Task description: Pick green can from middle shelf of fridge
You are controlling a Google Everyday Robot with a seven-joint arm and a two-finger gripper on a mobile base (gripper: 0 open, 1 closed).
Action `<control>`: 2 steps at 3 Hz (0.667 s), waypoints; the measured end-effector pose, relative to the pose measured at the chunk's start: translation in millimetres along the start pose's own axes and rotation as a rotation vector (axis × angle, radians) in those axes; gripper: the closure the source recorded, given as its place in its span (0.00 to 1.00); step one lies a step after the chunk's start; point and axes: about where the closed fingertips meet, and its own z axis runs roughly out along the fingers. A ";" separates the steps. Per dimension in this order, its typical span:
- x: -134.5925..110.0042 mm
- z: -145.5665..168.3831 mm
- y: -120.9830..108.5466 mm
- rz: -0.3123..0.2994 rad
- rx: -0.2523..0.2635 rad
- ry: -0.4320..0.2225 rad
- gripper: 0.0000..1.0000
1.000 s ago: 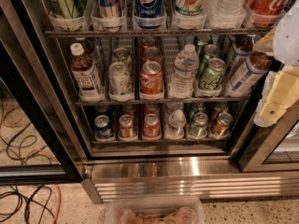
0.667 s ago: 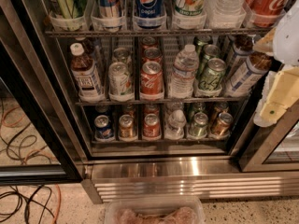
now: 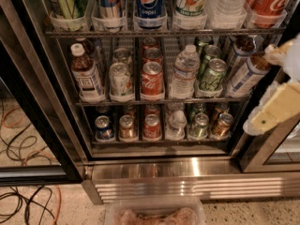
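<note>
Only the gripper had shifted slightly in the last second: it, spread or closed I could not tell, hung right of the green can fronting the middle shelf, and should approach level, clearing the water bottle.

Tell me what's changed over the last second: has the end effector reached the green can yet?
Only the end effector has visibly turned a little. The end effector still hangs at the right edge of the view, apart from the green can. The can stands on the middle shelf as before.
</note>
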 end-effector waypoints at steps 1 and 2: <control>-11.9 33.9 18.9 0.129 -0.014 -0.139 0.00; -24.5 34.0 6.1 0.145 0.041 -0.195 0.00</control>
